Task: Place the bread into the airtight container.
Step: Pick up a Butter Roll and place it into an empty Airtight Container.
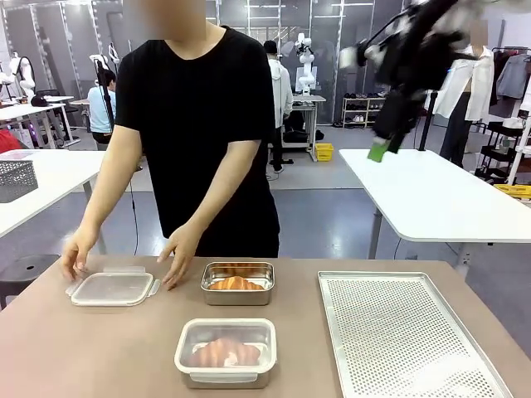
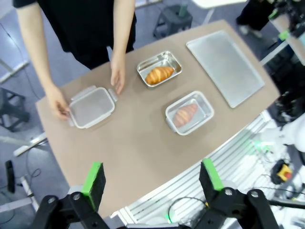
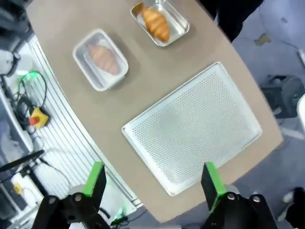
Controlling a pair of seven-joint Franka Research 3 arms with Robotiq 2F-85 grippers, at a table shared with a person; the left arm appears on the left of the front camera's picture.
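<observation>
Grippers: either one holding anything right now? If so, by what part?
Nothing held. Left gripper and right gripper both hang open, high above the table.

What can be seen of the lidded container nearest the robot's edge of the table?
The lidded container is a shallow rectangular metal tin with rounded corners, closed by a clear, slightly cloudy lid with a tab on its near edge. One browned bread piece shows through the lid, lying lengthwise. It sits flat on the brown table, apart from the open tin behind it and the perforated tray beside it. Nothing touches it.

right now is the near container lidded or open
Lidded: a clear lid covers the near container, the bread blurred beneath it.
</observation>
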